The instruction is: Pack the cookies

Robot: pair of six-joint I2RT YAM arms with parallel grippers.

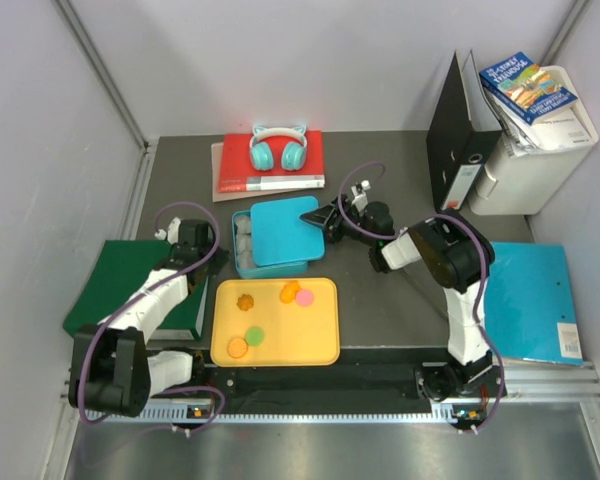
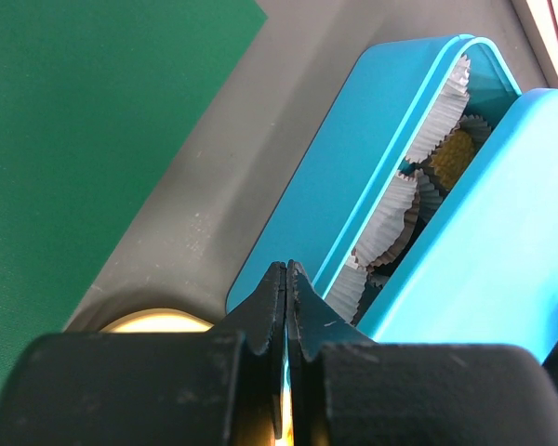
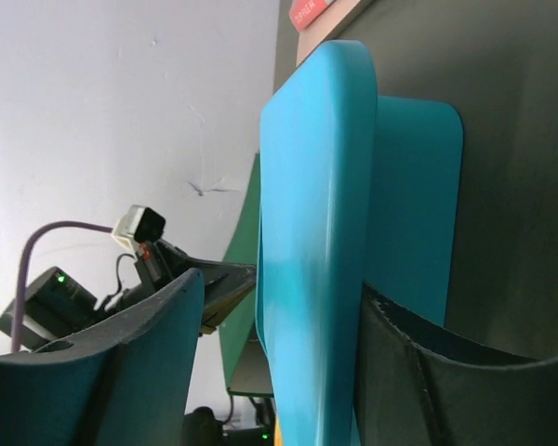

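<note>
Lid-handling step. Right fingers (image 3: pixel 149 353) stood wide astride the flat blue tin lid (image 1: pixel 280 228), probably not gripping it. Left fingers (image 2: pixel 260 325) were pinched together, empty. Small round toy cookies (image 1: pixel 253 335) sat on yellow plastic tray (image 1: pixel 325 350). Next move needed the lid cleared.

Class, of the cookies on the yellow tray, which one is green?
The green cookie lies by the near left corner of the tray, beside a plain orange cookie. The rest are orange or pink.

R pincer (image 3: pixel 284 288) spread wide; blue lid (image 3: pixel 316 186) edge-on btwn its jaws, unclamped.
</note>
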